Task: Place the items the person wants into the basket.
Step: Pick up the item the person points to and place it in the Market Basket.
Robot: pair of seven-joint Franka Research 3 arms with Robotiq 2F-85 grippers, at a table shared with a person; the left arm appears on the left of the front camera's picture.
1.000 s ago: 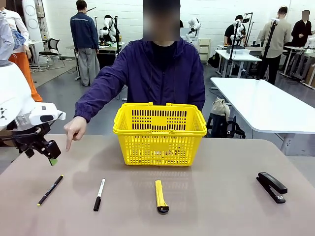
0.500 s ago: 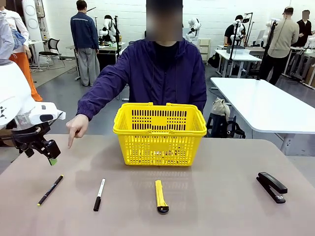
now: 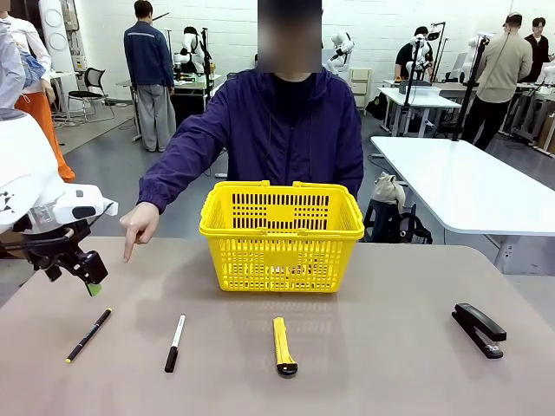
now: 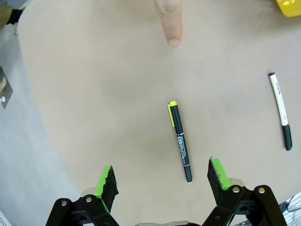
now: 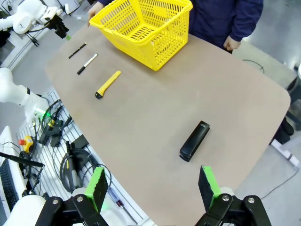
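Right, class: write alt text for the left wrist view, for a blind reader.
The open left gripper hovers over a black pen with yellow ends on the tan table. A person's finger points toward it; a white marker lies nearby.

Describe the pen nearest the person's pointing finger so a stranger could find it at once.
Start at the yellow basket and follow the row of items on the robot's side of it to the robot's far left. The last one there is the thin black pen; its yellow ends set it apart from the white-bodied marker beside it.
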